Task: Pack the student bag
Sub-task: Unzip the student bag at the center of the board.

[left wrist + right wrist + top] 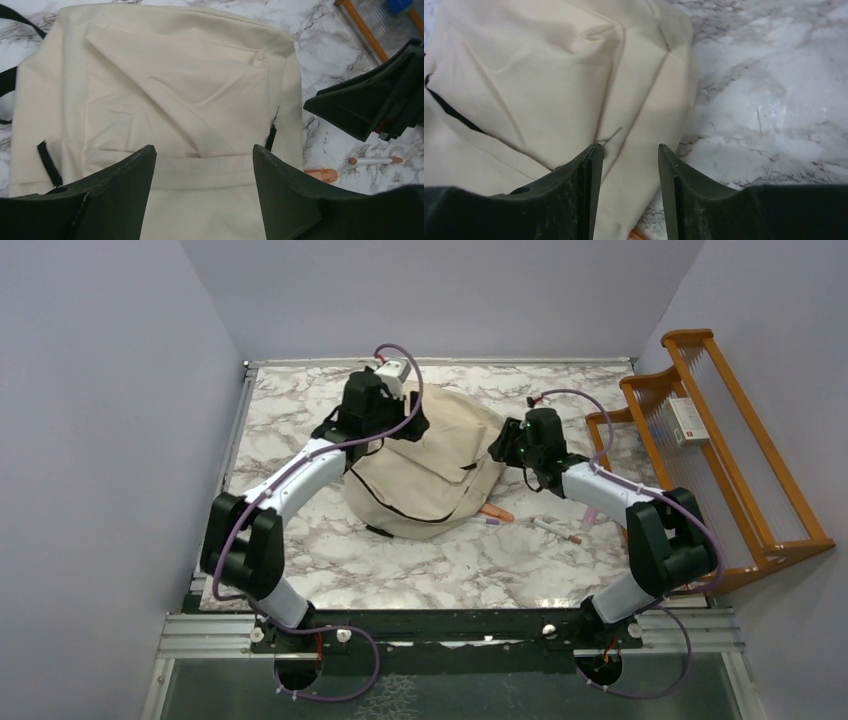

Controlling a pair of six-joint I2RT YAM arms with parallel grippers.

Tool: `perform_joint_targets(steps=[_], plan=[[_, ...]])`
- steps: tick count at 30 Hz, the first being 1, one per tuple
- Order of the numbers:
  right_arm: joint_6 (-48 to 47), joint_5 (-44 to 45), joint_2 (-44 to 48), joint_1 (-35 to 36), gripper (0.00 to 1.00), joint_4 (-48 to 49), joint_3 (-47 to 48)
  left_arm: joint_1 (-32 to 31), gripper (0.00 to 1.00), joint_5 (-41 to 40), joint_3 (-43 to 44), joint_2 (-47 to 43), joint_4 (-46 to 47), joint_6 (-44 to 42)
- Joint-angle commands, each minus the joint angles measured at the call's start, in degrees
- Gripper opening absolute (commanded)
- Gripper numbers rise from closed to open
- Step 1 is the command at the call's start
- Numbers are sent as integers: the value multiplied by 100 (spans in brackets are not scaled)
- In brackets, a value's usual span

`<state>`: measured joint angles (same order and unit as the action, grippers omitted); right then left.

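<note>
Bag (430, 475) lies on marble table (400, 570), contents hidden.

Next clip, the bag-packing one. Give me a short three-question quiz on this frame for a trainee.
1. True or false: the left gripper holds a pen.
2. The wooden rack stands: A) beside the left arm, B) beside the right arm, C) on the student bag.
3. Fill in: the loose pens lie on the table between the bag and the ___ arm.

Key: 1 false, its fingers are apart and empty; 2 B; 3 right.
</note>
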<state>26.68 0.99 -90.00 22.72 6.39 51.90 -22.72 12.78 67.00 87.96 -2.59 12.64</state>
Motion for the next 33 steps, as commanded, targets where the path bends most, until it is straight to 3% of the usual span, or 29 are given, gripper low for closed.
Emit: perform_joint_targets(steps=[1,6,14,21,33], plan=[[722,-557,-21,-342,51,250,-385,-476,71,-234,761,813,-338,-721],[1011,-1073,-203,-657,57,713,-752,-1072,70,-389,1407,1551,-705,-1143],[1380,-1613,-462,-744,57,1398,-1119,-1637,70,-549,1929,2217,-1015,-1538],[1695,-2166,-807,-958,48,2002,-1341,-1907,65,-639,2018,2532,-1140,-1762],[1841,-2394,-1002,-1024,43,2316,-1478,-2232,65,-1756,2452,3016,-1601,-2349]])
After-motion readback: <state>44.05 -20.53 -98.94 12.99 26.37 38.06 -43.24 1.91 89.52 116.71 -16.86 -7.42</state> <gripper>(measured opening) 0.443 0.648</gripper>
